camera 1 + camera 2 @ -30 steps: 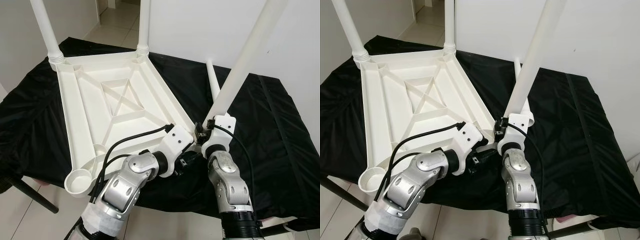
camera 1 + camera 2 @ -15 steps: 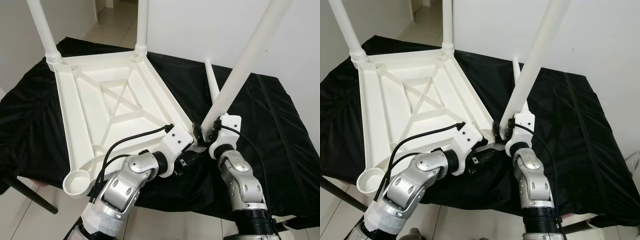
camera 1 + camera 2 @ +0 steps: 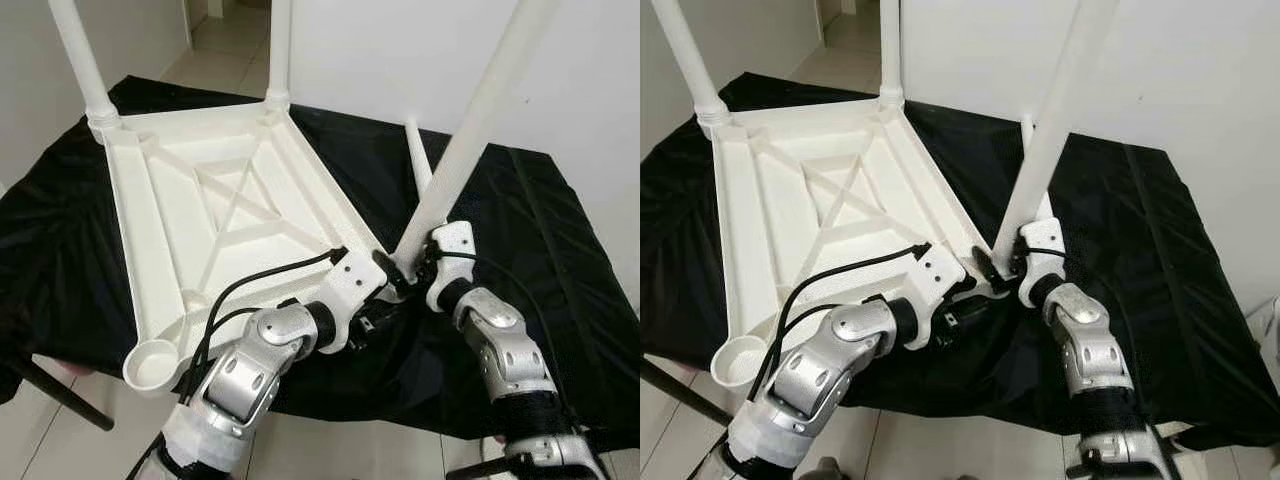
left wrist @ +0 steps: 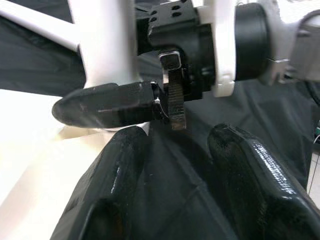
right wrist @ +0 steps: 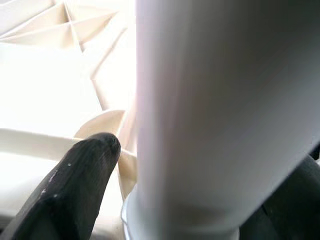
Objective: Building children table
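Observation:
An upside-down white table top [image 3: 160, 215] lies on a black cloth. Two white legs [image 3: 80, 60] [image 3: 278, 50] stand in its far corners. My right gripper [image 3: 408, 268] is open around a third white leg [image 3: 470, 130], which tilts up to the right with its foot at the near right corner. In the right wrist view that leg [image 5: 200, 100] sits against a black finger [image 5: 75, 175]. My left gripper [image 3: 378, 318] is open just below that corner, its fingers [image 4: 235, 150] apart over the cloth. The near left socket [image 3: 155, 362] is empty.
A fourth white leg [image 3: 418, 160] lies on the black cloth [image 3: 540, 230] behind the third leg. A white wall rises behind the table. The cloth's near edge hangs over tiled floor [image 3: 60, 450], and a dark bar [image 3: 60, 400] slants at the lower left.
My right gripper has turned, with the third leg's foot still at the table's near right corner. The left gripper has stayed under that corner.

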`<state>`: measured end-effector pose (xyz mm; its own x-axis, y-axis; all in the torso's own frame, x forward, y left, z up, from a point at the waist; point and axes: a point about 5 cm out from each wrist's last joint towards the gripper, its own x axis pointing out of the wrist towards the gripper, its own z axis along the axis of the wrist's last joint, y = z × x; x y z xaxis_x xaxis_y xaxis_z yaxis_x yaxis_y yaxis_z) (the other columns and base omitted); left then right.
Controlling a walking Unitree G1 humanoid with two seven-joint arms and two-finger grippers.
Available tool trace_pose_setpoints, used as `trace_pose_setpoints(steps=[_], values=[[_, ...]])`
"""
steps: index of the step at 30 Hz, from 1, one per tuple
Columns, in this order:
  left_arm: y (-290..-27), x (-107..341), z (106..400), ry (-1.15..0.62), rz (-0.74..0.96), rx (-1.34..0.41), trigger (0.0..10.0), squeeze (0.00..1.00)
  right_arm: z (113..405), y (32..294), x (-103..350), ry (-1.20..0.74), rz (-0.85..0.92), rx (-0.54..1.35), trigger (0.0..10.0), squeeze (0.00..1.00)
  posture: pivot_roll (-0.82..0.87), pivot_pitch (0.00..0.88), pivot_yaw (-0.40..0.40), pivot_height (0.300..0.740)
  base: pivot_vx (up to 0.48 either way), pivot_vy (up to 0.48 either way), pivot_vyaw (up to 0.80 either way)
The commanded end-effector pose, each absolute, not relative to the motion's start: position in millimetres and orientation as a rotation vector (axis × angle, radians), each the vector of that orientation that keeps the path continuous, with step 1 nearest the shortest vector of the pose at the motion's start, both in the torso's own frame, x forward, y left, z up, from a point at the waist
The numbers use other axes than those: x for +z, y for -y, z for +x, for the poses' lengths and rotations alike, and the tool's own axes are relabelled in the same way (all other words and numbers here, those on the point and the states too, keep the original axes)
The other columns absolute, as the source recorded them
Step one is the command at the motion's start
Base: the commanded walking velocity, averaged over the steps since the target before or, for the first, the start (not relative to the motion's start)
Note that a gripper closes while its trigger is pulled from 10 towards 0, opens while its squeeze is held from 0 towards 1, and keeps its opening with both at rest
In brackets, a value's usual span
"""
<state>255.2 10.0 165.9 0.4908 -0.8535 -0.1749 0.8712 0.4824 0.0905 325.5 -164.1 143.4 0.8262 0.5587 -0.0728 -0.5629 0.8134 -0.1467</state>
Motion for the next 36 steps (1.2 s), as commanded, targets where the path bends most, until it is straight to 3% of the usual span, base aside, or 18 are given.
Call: trace_pose_setpoints(steps=[1,2,3,16,17,18,26,34,36], values=[[-7,167,255,-0.105,0.18,-1.063,10.0,0.0,326,162,139,-0.047,-0.196,0.649,10.0,0.0,0.14,0.022,-0.108,0.74,0.0,0.0,0.0],[-7,167,256,-0.105,0.182,-1.062,10.0,0.0,327,162,137,-0.06,-0.196,0.669,4.0,0.0,0.14,0.021,-0.109,0.74,0.0,0.0,0.0],[-7,168,256,-0.104,0.183,-1.06,10.0,0.0,329,163,136,-0.069,-0.201,0.685,0.0,0.0,0.14,0.021,-0.109,0.74,0.0,0.0,0.0],[-9,168,256,-0.107,0.176,-1.046,10.0,0.0,331,173,123,-0.124,-0.18,0.751,0.0,0.0,0.15,0.042,-0.115,0.74,0.0,0.0,0.0],[-9,168,255,-0.108,0.175,-1.047,10.0,0.0,331,173,123,-0.125,-0.181,0.728,7.4,0.0,0.14,0.044,-0.114,0.74,0.0,0.0,0.0],[-9,168,255,-0.108,0.175,-1.047,10.0,0.0,331,173,123,-0.126,-0.169,0.711,10.0,0.0,0.14,0.044,-0.114,0.74,0.0,0.0,0.0],[-9,168,254,-0.111,0.175,-1.051,10.0,0.0,329,168,122,-0.116,-0.146,0.621,10.0,0.0,0.14,0.047,-0.111,0.74,0.0,0.0,0.0],[-8,167,252,-0.117,0.17,-1.063,10.0,0.0,323,156,122,-0.11,-0.045,0.434,10.0,0.0,0.13,0.056,-0.105,0.74,0.0,0.0,0.0],[-8,167,252,-0.12,0.168,-1.064,10.0,0.0,318,154,117,-0.125,-0.01,0.313,10.0,0.0,0.13,0.061,-0.104,0.74,0.0,0.0,0.0]])
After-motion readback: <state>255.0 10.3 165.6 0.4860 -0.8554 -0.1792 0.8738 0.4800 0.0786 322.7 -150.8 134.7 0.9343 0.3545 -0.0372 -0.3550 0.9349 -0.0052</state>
